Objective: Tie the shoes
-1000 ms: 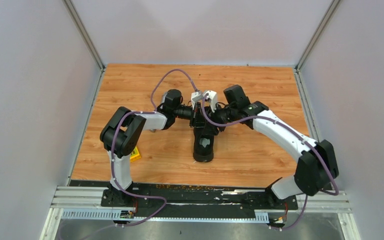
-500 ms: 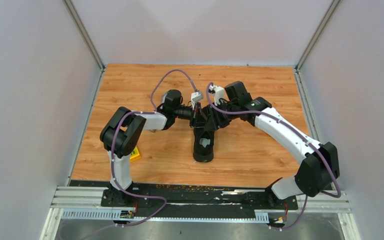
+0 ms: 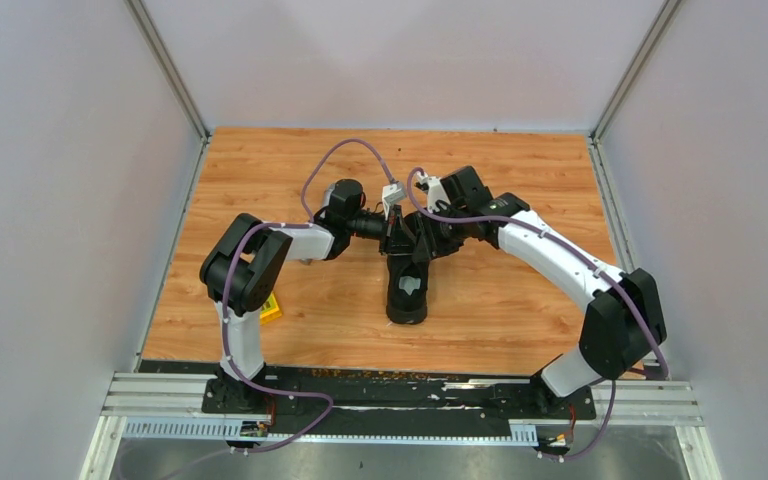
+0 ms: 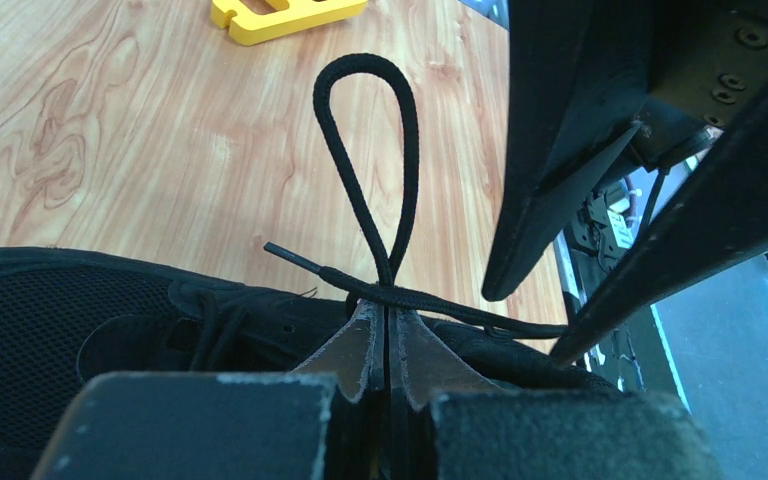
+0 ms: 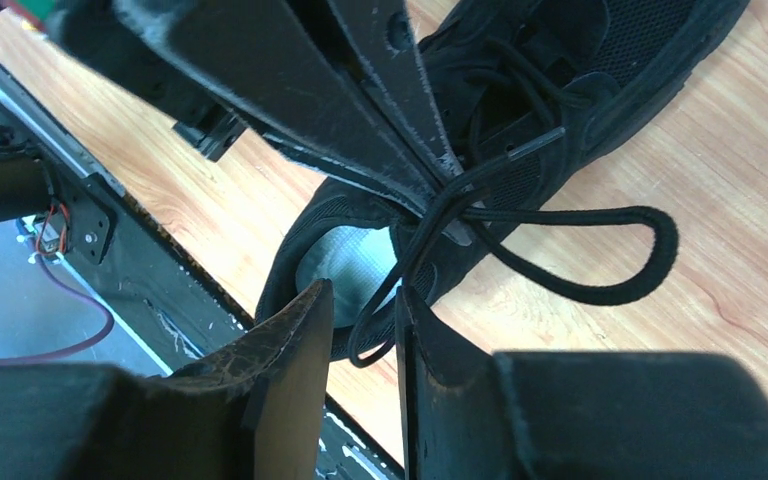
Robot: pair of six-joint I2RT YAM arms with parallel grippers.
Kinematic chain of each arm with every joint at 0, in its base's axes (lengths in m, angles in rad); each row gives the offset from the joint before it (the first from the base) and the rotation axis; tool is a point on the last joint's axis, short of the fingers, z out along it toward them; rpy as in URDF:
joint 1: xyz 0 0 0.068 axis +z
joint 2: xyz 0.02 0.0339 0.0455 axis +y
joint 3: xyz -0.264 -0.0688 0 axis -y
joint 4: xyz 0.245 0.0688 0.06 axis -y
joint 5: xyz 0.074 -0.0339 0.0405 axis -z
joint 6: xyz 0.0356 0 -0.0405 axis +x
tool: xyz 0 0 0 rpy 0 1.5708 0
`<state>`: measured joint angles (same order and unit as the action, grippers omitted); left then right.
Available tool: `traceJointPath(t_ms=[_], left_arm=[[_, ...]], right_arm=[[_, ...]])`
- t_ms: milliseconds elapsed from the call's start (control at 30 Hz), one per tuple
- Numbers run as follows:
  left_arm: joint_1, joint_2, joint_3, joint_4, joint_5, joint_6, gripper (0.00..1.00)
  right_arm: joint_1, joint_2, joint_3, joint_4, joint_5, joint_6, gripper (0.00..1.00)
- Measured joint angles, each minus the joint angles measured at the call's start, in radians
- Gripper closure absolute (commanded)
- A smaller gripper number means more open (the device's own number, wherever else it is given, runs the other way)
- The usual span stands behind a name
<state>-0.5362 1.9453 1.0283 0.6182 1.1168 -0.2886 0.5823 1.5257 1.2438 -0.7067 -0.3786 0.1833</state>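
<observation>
The black shoe [image 3: 407, 288] lies mid-table, heel toward the arms, with its pale insole [image 5: 345, 262] showing. My left gripper [image 4: 387, 312] is shut on the base of a lace loop [image 4: 365, 150] that stands out over the wood. A second lace strand [image 4: 460, 318] crosses just past its tips. My right gripper [image 5: 360, 312] is open right beside the left one, above the shoe's opening. A small bend of lace [image 5: 378, 325] hangs between its fingers, not pinched. In the top view both grippers, left [image 3: 397, 232] and right [image 3: 422, 240], meet over the laces.
A yellow flat piece [image 3: 271, 308] lies on the wood near the left arm's base and another shows in the left wrist view [image 4: 282, 12]. The black base rail [image 5: 160, 270] runs along the table's near edge. Grey walls enclose the wooden table [image 3: 520, 180].
My right arm has swung its wrist round and drawn in toward the left gripper over the laces. The left arm and the shoe have stayed still.
</observation>
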Motion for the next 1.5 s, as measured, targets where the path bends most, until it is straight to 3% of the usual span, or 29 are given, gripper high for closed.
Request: traceJointPath(t_ms=[167, 400, 567, 733, 800, 900, 1033, 1167, 1300, 1500], left_arm=[[0.000, 0.000, 0.000, 0.000, 0.000, 0.000, 1.00], [0.000, 0.000, 0.000, 0.000, 0.000, 0.000, 1.00], [0.000, 0.000, 0.000, 0.006, 0.001, -0.002, 1.00], [0.005, 0.003, 0.000, 0.023, 0.023, -0.002, 1.00], [0.011, 0.010, 0.000, 0.032, 0.039, -0.002, 1.00], [0.019, 0.020, 0.003, 0.044, 0.061, -0.003, 1.00], [0.022, 0.027, 0.008, 0.064, 0.087, -0.010, 1.00], [0.023, 0.033, 0.000, 0.126, 0.116, -0.043, 1.00], [0.023, 0.040, -0.006, 0.179, 0.153, -0.064, 1.00], [0.034, 0.048, -0.006, 0.194, 0.202, -0.062, 1.00]], right_arm=[[0.000, 0.018, -0.001, 0.000, 0.031, 0.006, 0.71], [0.000, 0.042, -0.001, 0.001, 0.036, 0.002, 1.00], [0.000, 0.023, -0.027, 0.003, -0.003, -0.067, 1.00], [0.000, -0.137, -0.182, -0.017, -0.094, -0.332, 1.00], [0.000, -0.262, -0.282, -0.019, -0.130, -0.484, 0.92], [0.003, -0.490, -0.459, 0.002, -0.163, -0.734, 0.68], [0.006, -0.592, -0.549, 0.008, -0.171, -0.939, 0.58], [0.001, -0.540, -0.499, -0.015, -0.146, -0.975, 0.56], [-0.060, -0.450, -0.359, -0.024, -0.184, -0.887, 0.59], [-0.196, -0.155, -0.130, 0.016, -0.358, -0.756, 0.65]])
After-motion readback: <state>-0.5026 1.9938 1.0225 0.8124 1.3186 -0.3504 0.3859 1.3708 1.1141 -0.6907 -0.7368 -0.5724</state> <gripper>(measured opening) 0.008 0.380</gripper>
